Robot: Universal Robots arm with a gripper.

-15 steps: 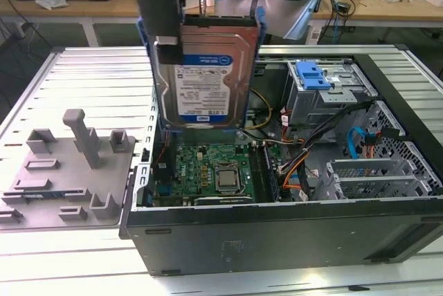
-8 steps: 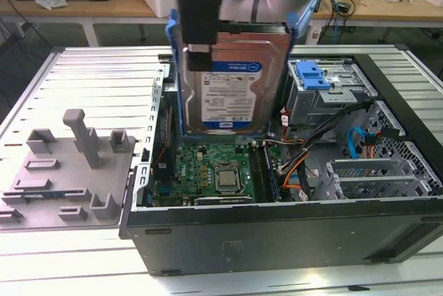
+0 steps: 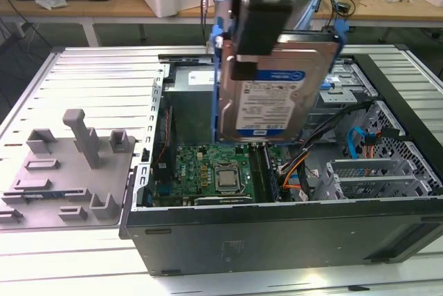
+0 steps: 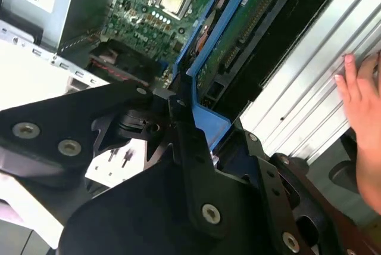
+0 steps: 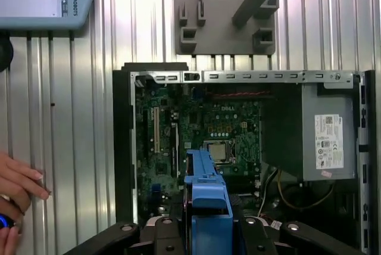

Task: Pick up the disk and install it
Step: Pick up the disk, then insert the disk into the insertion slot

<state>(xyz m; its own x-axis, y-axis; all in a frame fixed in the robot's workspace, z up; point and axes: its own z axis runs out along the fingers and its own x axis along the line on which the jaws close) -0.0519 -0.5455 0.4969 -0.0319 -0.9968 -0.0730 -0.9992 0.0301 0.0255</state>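
Observation:
The disk [image 3: 277, 95] is a silver hard drive with a white-and-blue label in a blue carrier bracket. It hangs on edge, tilted, above the open computer case [image 3: 277, 234], over the motherboard [image 3: 214, 171]. My gripper [image 3: 255, 47] is shut on its upper part, its black fingers clamping the carrier. In the second wrist view the disk's blue bracket [image 4: 205, 82] rises from the gripper [image 4: 187, 133]. In the first wrist view the blue carrier edge [image 5: 207, 186] sits between the fingers [image 5: 172, 231], above the processor [image 5: 217, 151].
A grey fixture plate [image 3: 69, 171] with pegs lies on the ribbed table beside the case. The grey power-supply box [image 5: 321, 136] fills one corner of the case; the drive cage [image 3: 346, 81] and cables [image 3: 304, 164] fill the other end. A person's hand [image 4: 363, 94] rests on the table.

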